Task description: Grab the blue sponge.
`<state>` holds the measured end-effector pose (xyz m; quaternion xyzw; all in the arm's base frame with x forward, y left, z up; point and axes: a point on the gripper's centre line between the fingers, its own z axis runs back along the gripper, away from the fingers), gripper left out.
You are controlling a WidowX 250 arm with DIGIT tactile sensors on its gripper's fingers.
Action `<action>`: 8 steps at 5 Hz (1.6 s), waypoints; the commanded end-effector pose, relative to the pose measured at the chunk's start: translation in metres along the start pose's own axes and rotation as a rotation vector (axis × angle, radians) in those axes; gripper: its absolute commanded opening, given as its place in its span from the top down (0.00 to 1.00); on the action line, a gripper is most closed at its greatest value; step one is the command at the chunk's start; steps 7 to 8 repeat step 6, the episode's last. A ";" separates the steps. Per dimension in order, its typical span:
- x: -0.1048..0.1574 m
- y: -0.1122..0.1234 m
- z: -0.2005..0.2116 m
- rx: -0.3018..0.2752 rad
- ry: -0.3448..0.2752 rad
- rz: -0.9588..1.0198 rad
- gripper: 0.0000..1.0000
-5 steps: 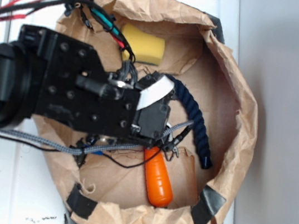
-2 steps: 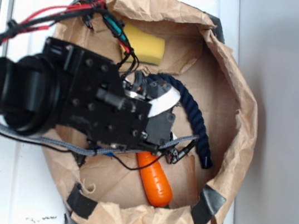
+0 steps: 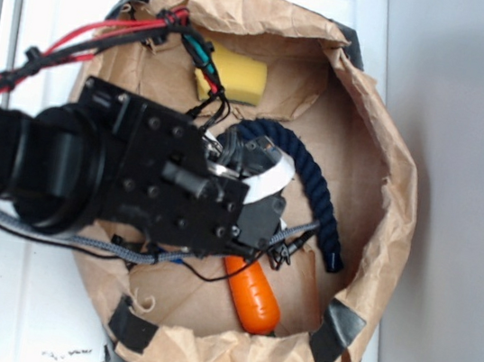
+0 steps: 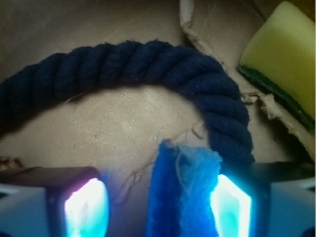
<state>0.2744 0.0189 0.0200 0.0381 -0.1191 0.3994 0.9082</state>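
gripper [image 4: 157,205] jaws wide apart, gripping nothing | blue sponge [image 4: 182,190] hugs one pad | I fear snagging navy rope [image 4: 148,61]

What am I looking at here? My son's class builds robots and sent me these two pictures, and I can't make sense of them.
The top-down picture shows a black robot arm reaching into a crumpled brown paper bag. Inside lie a yellow sponge, a dark navy rope and an orange carrot-shaped toy. The close-up comes from a camera on the arm's wrist, looking between the two glowing fingers of its gripper. There a blue sponge stands on edge against one finger, with a gap to the other, so it isn't squeezed yet. The rope curves behind it, and the yellow sponge sits in the corner.
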 end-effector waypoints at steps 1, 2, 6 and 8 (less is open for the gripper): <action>0.008 0.013 0.013 -0.053 0.016 -0.011 1.00; 0.006 0.011 0.049 -0.102 0.049 -0.029 1.00; 0.031 -0.002 0.174 -0.117 0.065 -0.004 1.00; 0.031 -0.002 0.174 -0.117 0.065 -0.004 1.00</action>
